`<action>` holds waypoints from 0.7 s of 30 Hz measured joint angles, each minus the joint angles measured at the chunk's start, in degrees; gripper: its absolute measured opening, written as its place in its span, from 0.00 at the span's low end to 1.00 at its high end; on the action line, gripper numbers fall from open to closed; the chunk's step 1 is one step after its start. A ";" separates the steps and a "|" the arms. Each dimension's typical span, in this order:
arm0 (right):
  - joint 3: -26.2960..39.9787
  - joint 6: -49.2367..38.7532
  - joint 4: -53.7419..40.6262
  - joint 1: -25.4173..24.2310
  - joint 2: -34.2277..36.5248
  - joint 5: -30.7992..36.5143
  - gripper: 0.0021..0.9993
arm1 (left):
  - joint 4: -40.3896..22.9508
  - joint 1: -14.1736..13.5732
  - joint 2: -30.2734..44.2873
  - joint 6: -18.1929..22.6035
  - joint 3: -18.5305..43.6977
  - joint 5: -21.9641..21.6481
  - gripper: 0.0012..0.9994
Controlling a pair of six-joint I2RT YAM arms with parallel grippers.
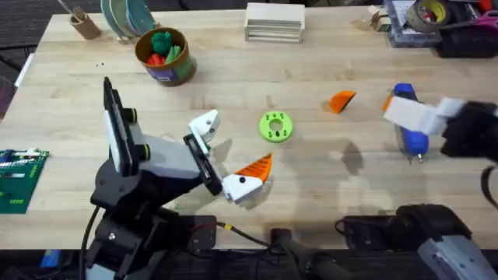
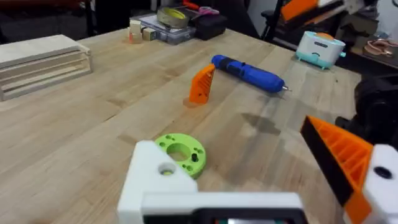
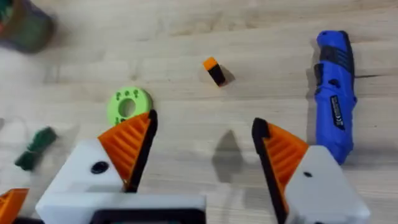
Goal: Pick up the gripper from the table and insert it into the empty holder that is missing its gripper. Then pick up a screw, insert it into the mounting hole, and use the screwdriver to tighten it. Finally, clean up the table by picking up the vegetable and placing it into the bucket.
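Observation:
The small orange gripper (image 1: pixel 341 101) (image 2: pixel 201 84) (image 3: pixel 213 70) lies loose on the table. My left gripper (image 1: pixel 232 149) (image 2: pixel 249 180) is open and holds nothing. One of its jaws is the bare white holder (image 1: pixel 204 124) (image 2: pixel 155 177); the other carries an orange pad. The blue screwdriver (image 1: pixel 411 132) (image 2: pixel 249 71) (image 3: pixel 333 106) lies flat at the right, partly under my right gripper (image 1: pixel 405 113) (image 3: pixel 202 155), which hovers open with nothing between its fingers. The dark green vegetable (image 3: pixel 36 148) lies on the wood. The bucket (image 1: pixel 165 56) stands at the back left with toy food inside.
A lime-green ring disc (image 1: pixel 275 127) (image 2: pixel 180 152) (image 3: pixel 129 104) lies mid-table. A stack of wooden slats (image 1: pixel 274 22) sits at the back, a box with a tape roll (image 1: pixel 424 15) at the back right, a pencil cup (image 1: pixel 82 23) at the back left, and a green circuit board (image 1: pixel 19 179) at the left edge.

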 joint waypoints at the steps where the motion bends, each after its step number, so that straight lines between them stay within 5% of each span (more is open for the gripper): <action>1: 0.73 -1.38 -0.04 0.05 2.61 -0.04 0.99 | -0.01 0.00 0.01 -0.01 0.00 0.00 0.99; 14: 5.57 -12.33 5.43 1.37 35.17 -1.25 0.99 | -0.02 0.00 0.00 -0.04 0.00 -0.04 0.99; 21: 5.57 -17.34 10.25 5.38 45.68 1.91 0.99 | 0.00 0.00 0.00 -0.17 0.00 -0.05 0.99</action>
